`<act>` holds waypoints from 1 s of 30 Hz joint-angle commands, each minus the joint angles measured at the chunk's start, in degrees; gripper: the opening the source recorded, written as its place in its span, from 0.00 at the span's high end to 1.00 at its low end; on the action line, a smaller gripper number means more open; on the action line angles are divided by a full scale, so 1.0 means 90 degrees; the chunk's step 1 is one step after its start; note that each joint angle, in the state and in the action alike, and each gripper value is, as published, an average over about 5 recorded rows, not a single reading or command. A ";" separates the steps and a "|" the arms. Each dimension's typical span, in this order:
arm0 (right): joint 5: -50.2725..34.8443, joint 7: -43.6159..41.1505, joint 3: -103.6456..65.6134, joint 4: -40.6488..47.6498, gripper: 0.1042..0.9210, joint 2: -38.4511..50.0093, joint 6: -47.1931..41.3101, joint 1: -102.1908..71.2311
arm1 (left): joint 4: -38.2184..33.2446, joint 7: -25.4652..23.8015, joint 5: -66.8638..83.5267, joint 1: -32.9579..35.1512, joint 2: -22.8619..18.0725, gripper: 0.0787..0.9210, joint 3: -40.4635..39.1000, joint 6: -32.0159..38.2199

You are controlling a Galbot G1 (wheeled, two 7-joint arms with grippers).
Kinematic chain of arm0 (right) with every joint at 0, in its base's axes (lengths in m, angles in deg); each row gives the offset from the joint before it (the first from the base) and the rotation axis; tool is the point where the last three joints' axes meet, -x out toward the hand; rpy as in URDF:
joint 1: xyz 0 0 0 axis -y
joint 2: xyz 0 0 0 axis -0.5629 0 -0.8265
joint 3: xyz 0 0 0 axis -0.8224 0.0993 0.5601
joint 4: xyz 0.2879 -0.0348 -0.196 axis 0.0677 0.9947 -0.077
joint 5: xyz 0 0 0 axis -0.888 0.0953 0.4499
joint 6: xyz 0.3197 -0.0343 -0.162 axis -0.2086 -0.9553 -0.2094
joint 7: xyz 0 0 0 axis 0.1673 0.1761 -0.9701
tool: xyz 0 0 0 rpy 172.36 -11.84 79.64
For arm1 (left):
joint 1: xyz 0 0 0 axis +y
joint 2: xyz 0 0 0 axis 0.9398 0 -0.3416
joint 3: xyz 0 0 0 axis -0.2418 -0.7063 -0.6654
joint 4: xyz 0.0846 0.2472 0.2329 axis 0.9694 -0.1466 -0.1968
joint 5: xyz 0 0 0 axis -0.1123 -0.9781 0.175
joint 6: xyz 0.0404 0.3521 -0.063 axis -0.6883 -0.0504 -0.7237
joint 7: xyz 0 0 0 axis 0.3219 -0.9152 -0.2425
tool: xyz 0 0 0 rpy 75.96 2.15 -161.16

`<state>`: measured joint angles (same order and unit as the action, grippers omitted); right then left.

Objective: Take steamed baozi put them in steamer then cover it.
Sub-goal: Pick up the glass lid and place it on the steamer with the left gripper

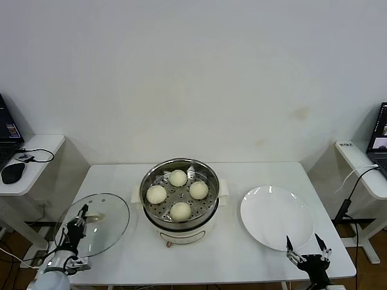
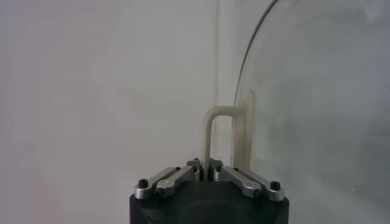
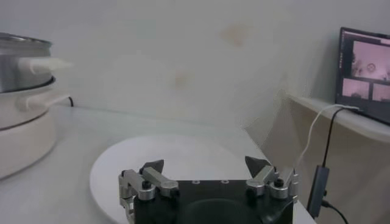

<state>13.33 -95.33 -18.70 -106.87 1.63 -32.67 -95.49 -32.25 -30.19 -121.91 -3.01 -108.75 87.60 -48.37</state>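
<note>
Several cream-white baozi (image 1: 178, 177) lie on the perforated tray inside the steel steamer (image 1: 205, 212) at the table's middle. To its left the round glass lid (image 1: 112, 219) stands tilted off the table. My left gripper (image 1: 79, 219) is shut on the lid's cream handle (image 2: 208, 134), which runs up between the closed fingers (image 2: 194, 165) in the left wrist view. My right gripper (image 1: 307, 246) stands open at the front edge of the white plate (image 1: 275, 216), with nothing between its fingers (image 3: 152, 166). The steamer (image 3: 21, 91) shows at the right wrist view's edge.
Side tables flank the work table: a mouse (image 1: 12, 172) and cables on the left one, a laptop (image 3: 364, 73) and a cable (image 3: 323, 131) on the right one. A white wall stands behind the table.
</note>
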 commanded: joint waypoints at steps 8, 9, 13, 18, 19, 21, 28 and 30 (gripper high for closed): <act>0.0205 -0.0025 0.0191 -0.0121 0.12 0.0040 -0.0016 -0.0016 | -0.2867 -0.1240 0.1780 0.1151 0.0936 0.91 0.1102 -0.1632; 0.0228 -0.0027 0.0210 -0.0126 0.12 0.0037 -0.0014 -0.0019 | -0.3000 -0.1323 0.1895 0.1163 0.1019 0.91 0.1076 -0.1750; 0.0329 -0.0031 0.0277 -0.0117 0.12 0.0018 0.0009 -0.0020 | -0.3560 -0.1529 0.2315 0.1044 0.1284 0.91 0.0665 -0.2314; 0.0592 -0.0024 0.0340 -0.0076 0.12 -0.0042 0.0069 -0.0007 | -0.4093 -0.1640 0.2461 0.0572 0.1515 0.91 -0.0220 -0.2999; 0.0670 -0.0019 0.0347 -0.0064 0.12 -0.0071 0.0091 -0.0001 | -0.4142 -0.1653 0.2463 0.0450 0.1564 0.91 -0.0425 -0.3102; 0.0846 0.0006 0.0352 -0.0023 0.12 -0.0153 0.0153 0.0019 | -0.4140 -0.1656 0.2430 0.0130 0.1679 0.91 -0.0909 -0.3302; 0.1714 0.0358 0.0573 0.0158 0.12 -0.0570 0.0332 0.0172 | -0.3894 -0.2080 0.1343 -0.1098 0.1449 0.91 -0.2520 -0.3786; 0.1887 0.0451 0.0644 0.0215 0.12 -0.0627 0.0360 0.0219 | -0.3830 -0.2394 0.0793 -0.1340 0.1158 0.91 -0.2815 -0.3879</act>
<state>22.08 -93.95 -14.76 -106.18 -0.97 -30.59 -94.54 -63.83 -44.36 -104.76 -2.94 -96.16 79.95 -74.72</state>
